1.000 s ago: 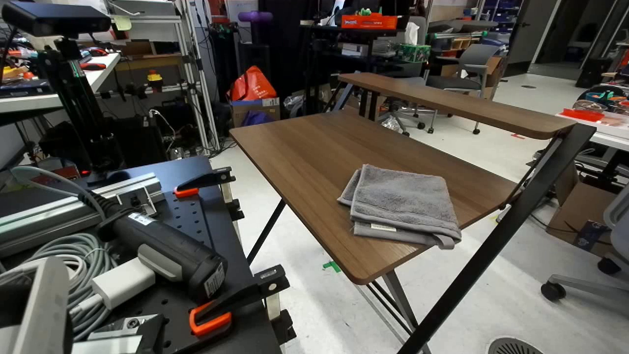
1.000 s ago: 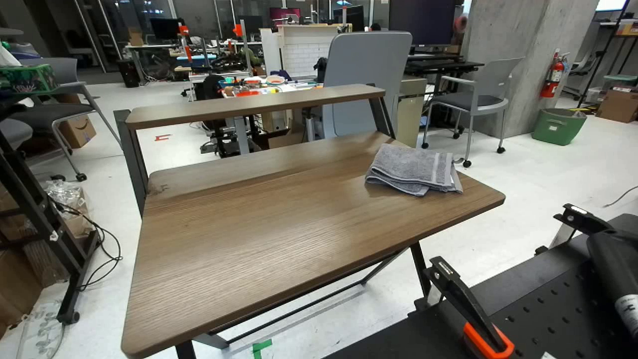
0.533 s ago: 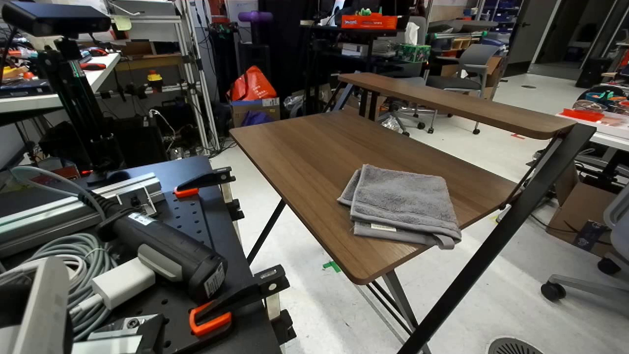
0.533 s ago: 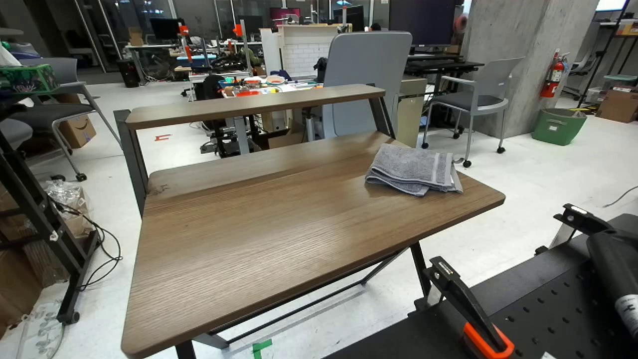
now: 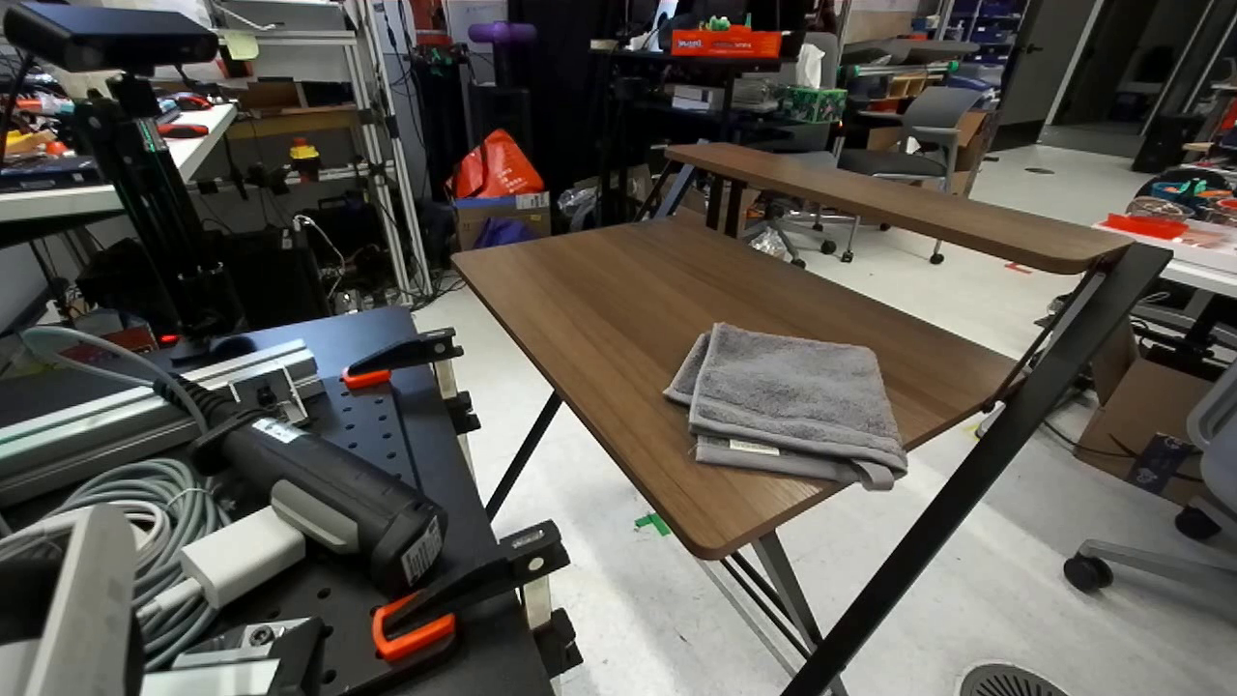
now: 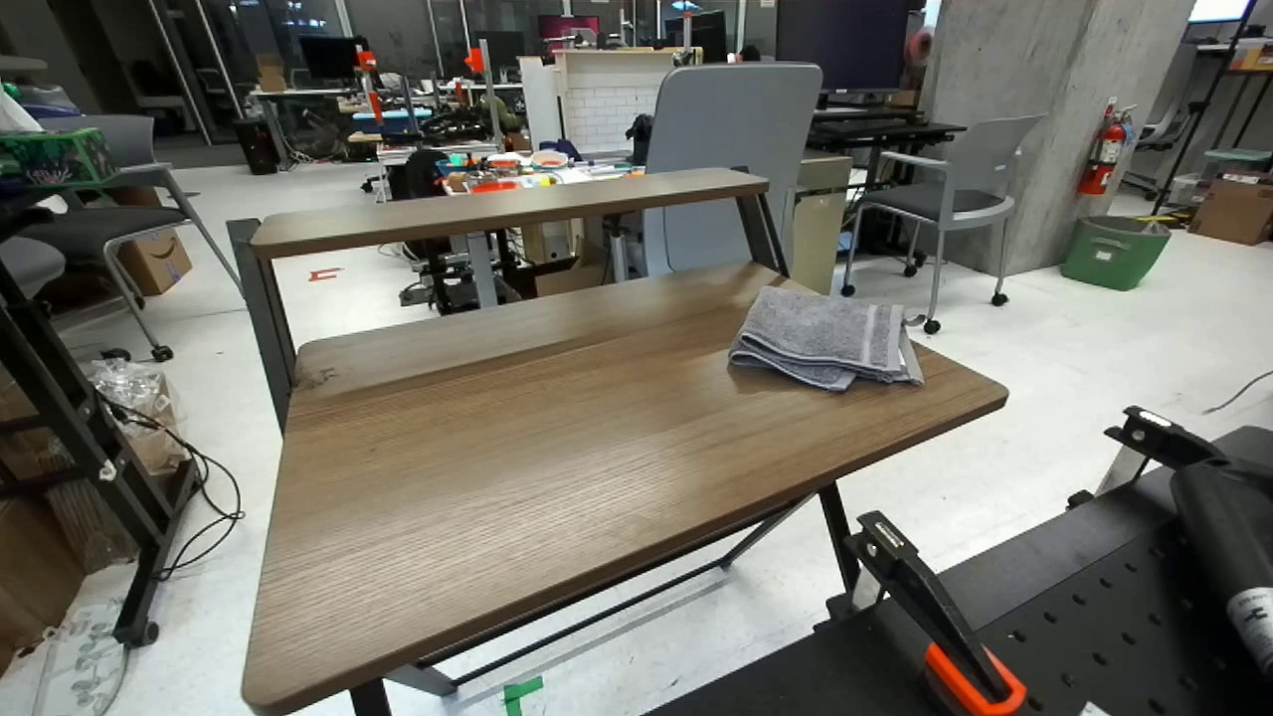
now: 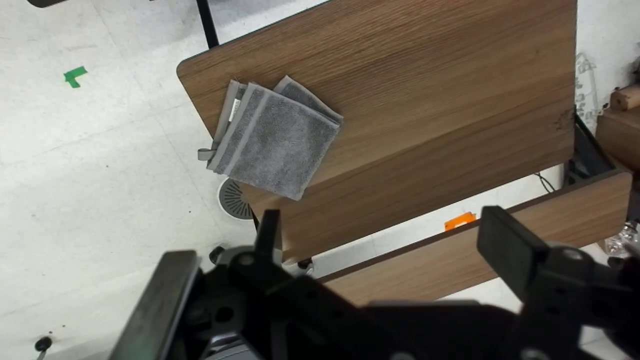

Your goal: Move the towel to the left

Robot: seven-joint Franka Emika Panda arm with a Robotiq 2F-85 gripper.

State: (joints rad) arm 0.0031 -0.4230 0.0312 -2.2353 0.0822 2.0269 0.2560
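Lying at one end of brown wood-grain tabletop point(image 5: 628, 309): folded grey cloth towel point(image 5: 792, 391), fabric loop point(image 7: 205, 154) overhanging edge. Black blocky fingers point(image 7: 510, 250) spread wide. Raised brown wooden shelf point(image 6: 507, 207) alongside, white floor point(image 7: 100, 200) below.

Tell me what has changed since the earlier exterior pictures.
Nothing has visibly changed in both exterior views: the towel lies folded in the same place on the table, gripped by nothing. The gripper stands open, but only the current wrist view shows it, so whether it moved cannot be told.
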